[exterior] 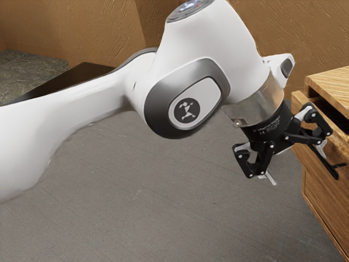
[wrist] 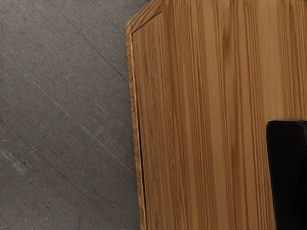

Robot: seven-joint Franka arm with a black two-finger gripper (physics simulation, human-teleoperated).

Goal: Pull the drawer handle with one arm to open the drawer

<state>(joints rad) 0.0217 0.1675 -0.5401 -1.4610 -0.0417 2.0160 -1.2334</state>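
Note:
A wooden cabinet stands at the exterior view's right edge. Its upper drawer front juts a little toward the arm, past the cabinet's top board. A thin black handle runs across that front. My gripper hangs just in front of the drawer, open, its fingers spread wide. The upper finger lies against the drawer front beside the handle, and the lower finger hangs free over the floor. In the wrist view the wooden drawer front is close under my hand, with a black shape at its edge.
Grey carpet-like floor spreads below the arm and beside the cabinet. A lower drawer front sits beneath the upper one. Brown walls and a dark block stand behind the arm.

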